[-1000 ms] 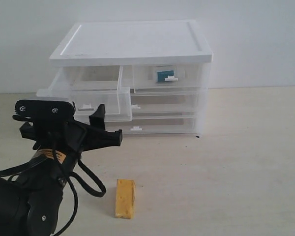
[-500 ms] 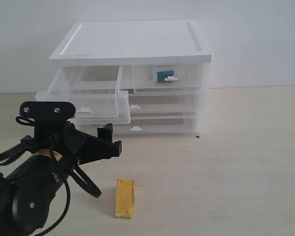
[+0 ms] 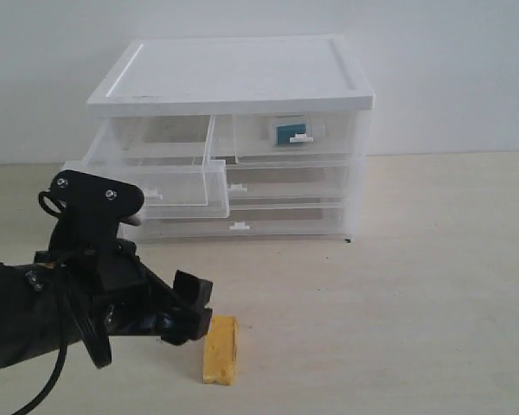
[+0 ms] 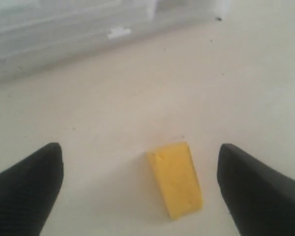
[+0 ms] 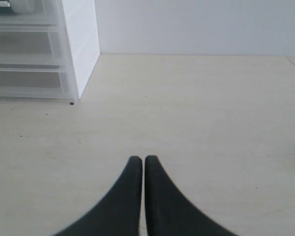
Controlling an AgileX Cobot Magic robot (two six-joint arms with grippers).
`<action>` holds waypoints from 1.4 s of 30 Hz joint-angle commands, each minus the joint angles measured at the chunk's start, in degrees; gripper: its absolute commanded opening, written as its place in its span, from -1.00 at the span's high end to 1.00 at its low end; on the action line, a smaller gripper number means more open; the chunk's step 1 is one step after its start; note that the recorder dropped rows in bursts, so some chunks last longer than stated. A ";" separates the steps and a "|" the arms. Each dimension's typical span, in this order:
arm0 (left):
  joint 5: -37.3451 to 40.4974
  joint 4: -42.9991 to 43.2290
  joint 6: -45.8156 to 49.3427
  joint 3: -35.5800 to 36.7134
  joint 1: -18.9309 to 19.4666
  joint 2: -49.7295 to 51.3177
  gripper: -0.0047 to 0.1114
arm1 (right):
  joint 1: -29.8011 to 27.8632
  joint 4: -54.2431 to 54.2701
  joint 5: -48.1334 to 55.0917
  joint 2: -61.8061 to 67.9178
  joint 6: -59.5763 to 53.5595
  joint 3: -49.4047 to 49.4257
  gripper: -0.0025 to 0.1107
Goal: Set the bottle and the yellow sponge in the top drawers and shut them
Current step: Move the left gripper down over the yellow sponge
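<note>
Yellow sponge lies flat on the table in the exterior view, out in front of the white-topped cabinet and well apart from it. The left gripper hangs above the table near the sponge, with its fingers well clear of the sponge; they do not touch it. The top left drawer stands pulled out, and nothing shows inside it. The top right drawer sits pushed in, and the bottle shows through its clear front as a teal patch behind the white tab handle. The right gripper does not appear in this view.

In the left wrist view the left gripper is spread wide and grasps nothing. The yellow sponge rests on the table between the two dark fingers, touching neither. The cabinet's front is a blur beyond it.

In the right wrist view the right gripper is clenched, fingers pressed together with nothing between them, over bare table. A corner of the cabinet stands off to one side.
</note>
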 commanded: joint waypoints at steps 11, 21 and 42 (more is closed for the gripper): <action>27.29 -4.90 16.37 -4.61 -0.25 -0.46 -0.45 | 0.05 0.11 -0.47 -0.38 0.11 0.21 0.96; 58.25 36.49 -21.59 -15.16 -0.25 -0.46 -0.45 | 0.05 0.11 -0.47 -0.38 0.11 0.21 0.96; 26.56 77.18 -82.28 -12.96 -0.10 16.31 -0.45 | 0.05 0.11 -0.47 -0.38 0.11 0.21 0.96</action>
